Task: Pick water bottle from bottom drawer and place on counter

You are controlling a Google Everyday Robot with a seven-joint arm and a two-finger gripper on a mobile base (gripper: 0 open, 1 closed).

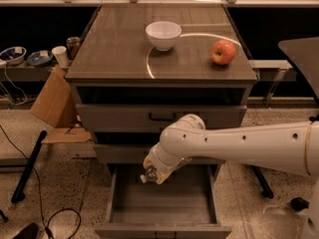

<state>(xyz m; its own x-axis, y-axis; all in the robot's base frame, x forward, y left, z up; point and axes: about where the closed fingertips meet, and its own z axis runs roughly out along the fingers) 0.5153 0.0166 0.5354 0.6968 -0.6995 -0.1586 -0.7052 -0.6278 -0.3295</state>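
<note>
In the camera view the white arm reaches in from the right, and its gripper hangs over the far left part of the open bottom drawer, just in front of the two shallower drawers. The gripper is clenched around the water bottle, which sits between its fingers with the white cap poking out to the near left, above the drawer floor. Up on the counter, a white bowl stands towards the far middle and a red apple lies to the right, well apart from the bottle.
</note>
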